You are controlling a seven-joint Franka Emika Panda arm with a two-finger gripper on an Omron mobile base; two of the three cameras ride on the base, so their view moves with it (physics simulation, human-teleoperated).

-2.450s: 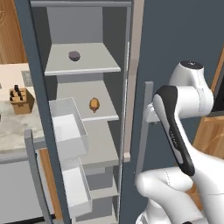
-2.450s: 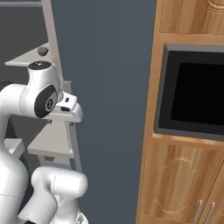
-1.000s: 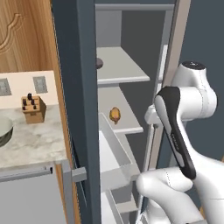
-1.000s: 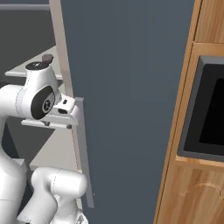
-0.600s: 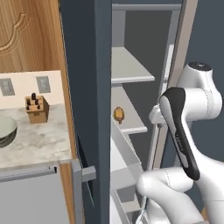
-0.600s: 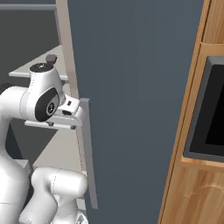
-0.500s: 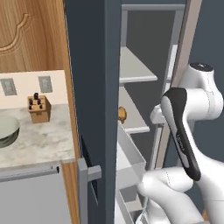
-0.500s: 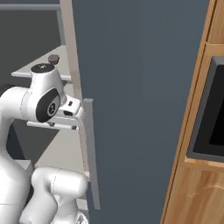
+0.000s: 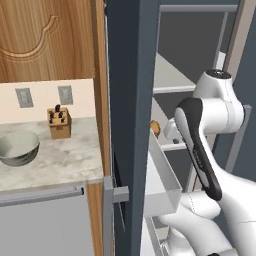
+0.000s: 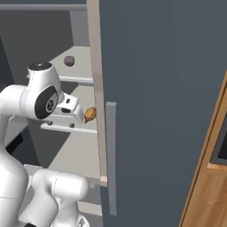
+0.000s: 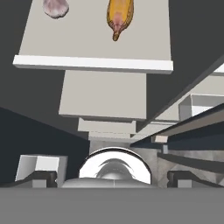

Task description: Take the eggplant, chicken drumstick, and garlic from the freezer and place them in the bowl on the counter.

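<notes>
On freezer (image 10: 155, 88) shelves: chicken drumstick (image 10: 90, 114), eggplant (image 10: 68, 60).

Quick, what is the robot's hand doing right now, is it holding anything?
Hand: open and holding nothing; its dark tips stand wide apart, pointing down in front of the freezer shelves, with the chicken drumstick lying on a shelf ahead.
</notes>
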